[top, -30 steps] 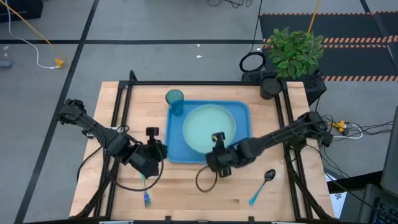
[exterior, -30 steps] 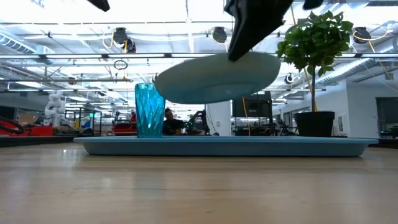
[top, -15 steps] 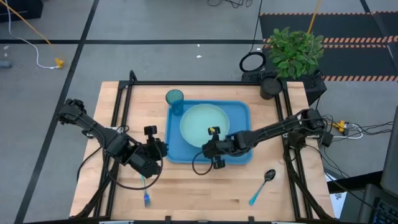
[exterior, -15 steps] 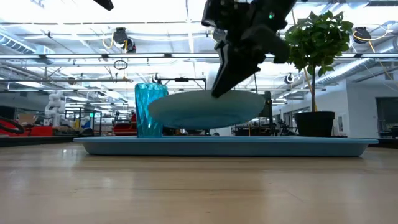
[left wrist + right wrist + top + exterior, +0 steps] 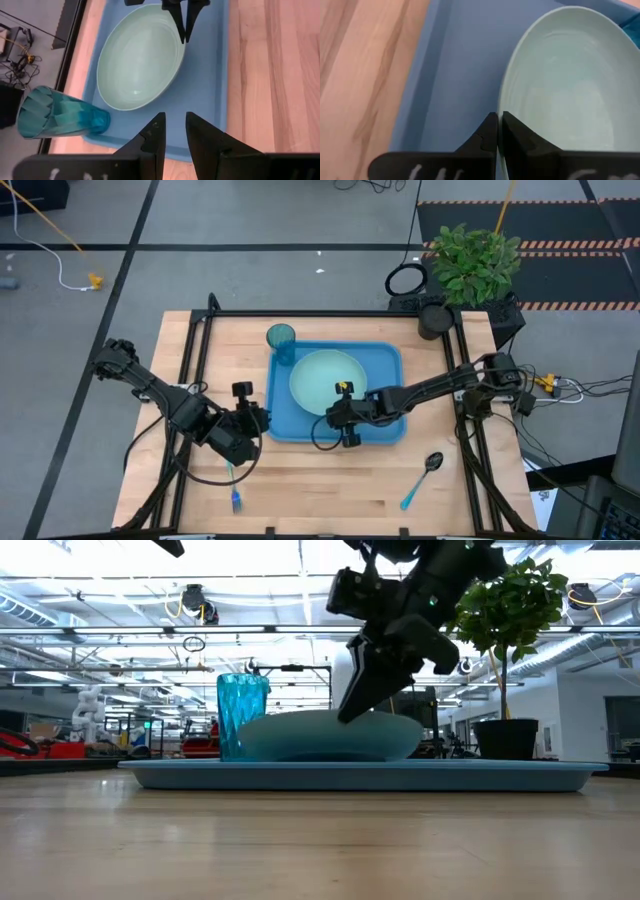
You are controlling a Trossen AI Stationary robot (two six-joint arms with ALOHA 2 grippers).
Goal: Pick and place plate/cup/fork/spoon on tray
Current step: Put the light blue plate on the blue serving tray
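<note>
The blue tray [image 5: 385, 360] lies mid-table. The teal cup [image 5: 281, 341] stands upright in its far left corner. The pale green plate [image 5: 322, 375] is low over the tray's middle, with my right gripper [image 5: 340, 406] shut on its near rim. My left gripper [image 5: 175, 135] hovers open off the tray's near left corner with nothing between its fingers. The fork [image 5: 235, 490] lies flat on the wood below that arm. The spoon [image 5: 422, 478] lies flat at the near right. My right gripper pinches the plate's near rim [image 5: 506, 107] between its two fingers, one above the rim and one under it. The fingers [image 5: 352, 705] slant down from the table's near right side. The plate is about level, its underside [image 5: 330, 752] down behind the tray's rim, which hides whether it rests.
A potted plant [image 5: 472, 265] and a dark round object [image 5: 406, 280] stand at the table's far right corner. A black frame [image 5: 190, 370] runs along the table's sides. Bare wood shows along the near edge between fork and spoon.
My right gripper has gone down and toward the table's far edge, still shut on the plate. The plate has sunk from well above the tray to down behind its rim and has levelled out.
</note>
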